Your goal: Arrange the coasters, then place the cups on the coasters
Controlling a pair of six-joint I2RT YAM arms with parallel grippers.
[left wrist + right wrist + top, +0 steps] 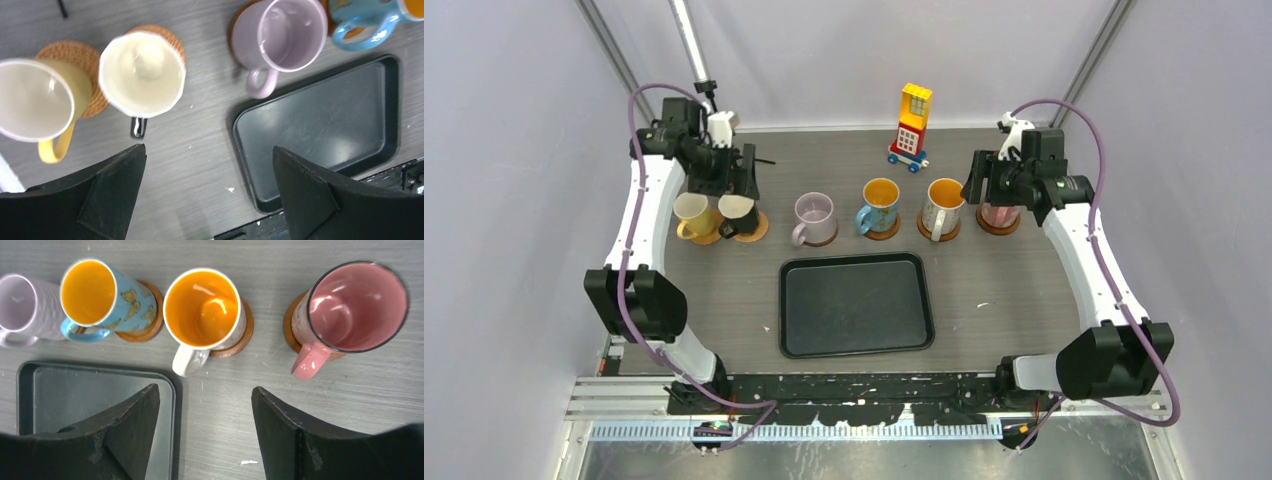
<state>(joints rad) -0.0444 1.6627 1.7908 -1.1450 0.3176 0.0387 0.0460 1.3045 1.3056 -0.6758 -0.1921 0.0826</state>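
You have six mugs standing upright in one row, each on its own round brown coaster, all empty inside.

From the left:
- The yellow mug [35,100] stands on the first coaster [70,55].
- The black mug, cream inside [142,75], stands on the second coaster [167,35]. Its rim is just beside its neighbour's; contact cannot be confirmed.
- The lilac mug [287,32] stands on the third coaster [235,25].
- The blue butterfly mug [100,295], orange inside, stands on the fourth coaster [150,315].
- The white mug [205,307], orange inside, stands on the fifth coaster [245,335].
- The pink mug [357,305] stands on the sixth coaster [290,325].

The handles point toward the near edge, some of them angled left.
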